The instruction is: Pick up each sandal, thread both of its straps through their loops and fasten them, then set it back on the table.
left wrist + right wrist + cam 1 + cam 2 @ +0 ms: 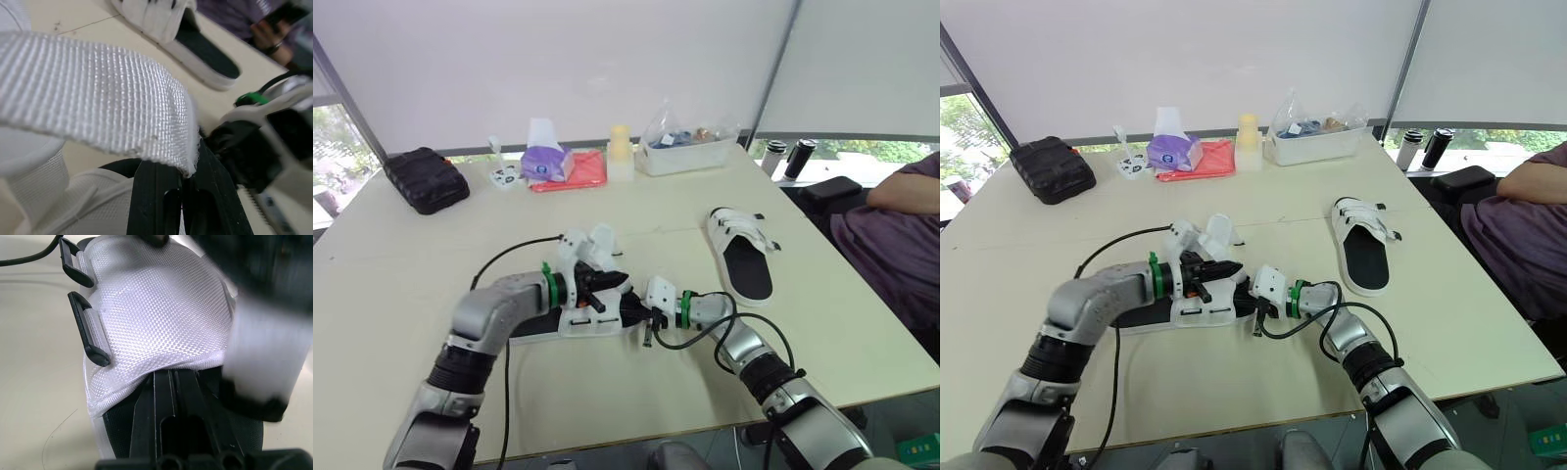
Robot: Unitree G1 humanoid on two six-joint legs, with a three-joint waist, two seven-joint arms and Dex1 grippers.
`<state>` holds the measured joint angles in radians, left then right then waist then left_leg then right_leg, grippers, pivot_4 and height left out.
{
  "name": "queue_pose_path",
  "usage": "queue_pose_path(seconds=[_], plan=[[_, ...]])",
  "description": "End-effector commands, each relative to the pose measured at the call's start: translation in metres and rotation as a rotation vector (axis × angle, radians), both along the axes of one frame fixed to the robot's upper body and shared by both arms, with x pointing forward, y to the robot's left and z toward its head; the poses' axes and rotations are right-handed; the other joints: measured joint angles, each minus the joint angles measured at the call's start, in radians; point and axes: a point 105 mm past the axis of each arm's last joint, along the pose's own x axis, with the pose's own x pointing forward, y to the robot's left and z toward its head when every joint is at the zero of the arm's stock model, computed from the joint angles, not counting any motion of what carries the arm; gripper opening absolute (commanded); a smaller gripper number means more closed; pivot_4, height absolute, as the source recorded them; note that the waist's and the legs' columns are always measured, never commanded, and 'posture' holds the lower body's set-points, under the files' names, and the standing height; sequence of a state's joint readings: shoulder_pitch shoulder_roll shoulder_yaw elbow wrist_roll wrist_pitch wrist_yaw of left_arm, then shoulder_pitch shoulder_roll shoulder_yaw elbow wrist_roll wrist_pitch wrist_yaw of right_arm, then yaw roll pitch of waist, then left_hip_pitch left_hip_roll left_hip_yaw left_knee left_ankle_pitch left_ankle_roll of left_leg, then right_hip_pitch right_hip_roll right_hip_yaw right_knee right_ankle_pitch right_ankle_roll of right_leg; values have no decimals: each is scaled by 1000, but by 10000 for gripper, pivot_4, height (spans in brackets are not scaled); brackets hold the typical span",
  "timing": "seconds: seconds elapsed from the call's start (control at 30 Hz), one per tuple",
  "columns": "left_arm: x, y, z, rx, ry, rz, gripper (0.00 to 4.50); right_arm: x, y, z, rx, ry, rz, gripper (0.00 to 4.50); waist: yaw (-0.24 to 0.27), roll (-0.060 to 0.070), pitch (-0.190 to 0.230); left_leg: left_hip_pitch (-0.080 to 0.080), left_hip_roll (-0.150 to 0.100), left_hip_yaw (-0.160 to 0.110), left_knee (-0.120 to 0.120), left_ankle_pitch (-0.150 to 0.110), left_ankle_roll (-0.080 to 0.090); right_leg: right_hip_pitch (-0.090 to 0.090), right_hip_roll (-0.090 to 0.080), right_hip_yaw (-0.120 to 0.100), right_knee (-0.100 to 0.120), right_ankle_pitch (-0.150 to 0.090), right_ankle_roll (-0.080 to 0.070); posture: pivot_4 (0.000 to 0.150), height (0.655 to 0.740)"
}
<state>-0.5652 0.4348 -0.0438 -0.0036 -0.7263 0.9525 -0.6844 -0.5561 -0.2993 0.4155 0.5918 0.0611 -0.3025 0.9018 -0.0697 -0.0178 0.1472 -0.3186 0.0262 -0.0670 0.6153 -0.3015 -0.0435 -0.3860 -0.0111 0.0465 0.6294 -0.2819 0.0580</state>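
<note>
Lower centre of frame, flat on tabletop (607,392): near sandal (573,321). L pincer (188,171) pinching white strap (98,98) end, lifted, prob. to aim at loops (85,328). R pincer (171,377) pressed together on upper's edge, likely steadying. 2nd sandal (741,253) centre right, apart.

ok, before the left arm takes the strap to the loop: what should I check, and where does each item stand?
1. Left gripper has the strap: ok, shut on its end.
2. Right gripper steadies the near sandal: ok, shut on the edge of its white upper.
3. Black loops reachable: ok, both exposed and empty.
4. Held strap threaded: not ok, it is through neither loop.
5. Other sandal out of the way: ok, flat on the table, apart to the right.
6. Other sandal's straps fastened: cannot tell.
</note>
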Motion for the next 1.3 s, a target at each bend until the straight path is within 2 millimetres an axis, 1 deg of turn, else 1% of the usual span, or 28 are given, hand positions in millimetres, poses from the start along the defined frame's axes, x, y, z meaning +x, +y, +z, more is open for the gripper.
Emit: queue_pose_path(seconds=[0.03,0.1,0.13,0.27,0.4,0.5,0.63,0.73,0.93,1.13,1.3], plan=[[4,19,28,-113,65,-30,278,-17,-51,-87,-272,251,-158,0,-1,0,0,0,-1,-1,0,0,0,-1,0,0,0,0,0,1500,7400],[8,31,36,-129,115,-36,278,-17,-51,-87,-273,252,-155,0,-2,0,0,0,-5,-6,0,0,0,-2,1,0,0,0,0,1500,7400],[10,38,39,-130,139,-39,278,-17,-51,-87,-274,253,-154,0,-2,0,0,1,-11,-12,0,0,0,-2,1,0,1,0,0,1500,7400],[9,60,46,-137,191,-98,278,-17,-50,-87,-275,253,-152,0,-3,0,0,1,-15,-19,0,1,-1,-2,1,-1,1,0,0,1500,7400],[4,70,47,-130,242,-189,278,-16,-49,-87,-277,252,-149,0,-2,1,3,0,-15,-20,-3,4,-8,-3,0,-2,1,0,0,1500,7400],[-2,71,34,-47,268,-273,278,-16,-50,-87,-280,252,-147,0,-3,0,3,0,-15,-21,-2,5,-8,-4,-1,-2,1,0,0,1500,7400],[-10,70,23,27,292,-379,278,-17,-52,-87,-284,253,-149,0,-2,0,3,-1,-13,-23,-3,5,-8,-4,-2,-1,1,0,0,1500,7400],[-12,71,15,85,286,-423,278,-18,-52,-88,-284,255,-151,0,-2,-1,4,-1,-13,-23,-3,5,-8,-4,-2,-1,1,0,0,1500,7400],[-10,71,13,134,272,-453,278,-21,-54,-89,-284,261,-153,0,-2,-1,4,-2,-11,-23,-3,5,-8,-5,-2,0,1,0,0,1500,7400],[-10,72,2,254,215,-497,278,-21,-54,-89,-279,262,-157,0,-1,-1,4,-2,-10,-23,-3,5,-8,-5,-3,0,1,0,0,1500,7400],[-11,67,-1,335,144,-558,278,-21,-53,-89,-275,262,-161,0,-1,-1,4,-2,-10,-23,-4,5,-8,-5,-3,0,1,0,0,1500,7400]])
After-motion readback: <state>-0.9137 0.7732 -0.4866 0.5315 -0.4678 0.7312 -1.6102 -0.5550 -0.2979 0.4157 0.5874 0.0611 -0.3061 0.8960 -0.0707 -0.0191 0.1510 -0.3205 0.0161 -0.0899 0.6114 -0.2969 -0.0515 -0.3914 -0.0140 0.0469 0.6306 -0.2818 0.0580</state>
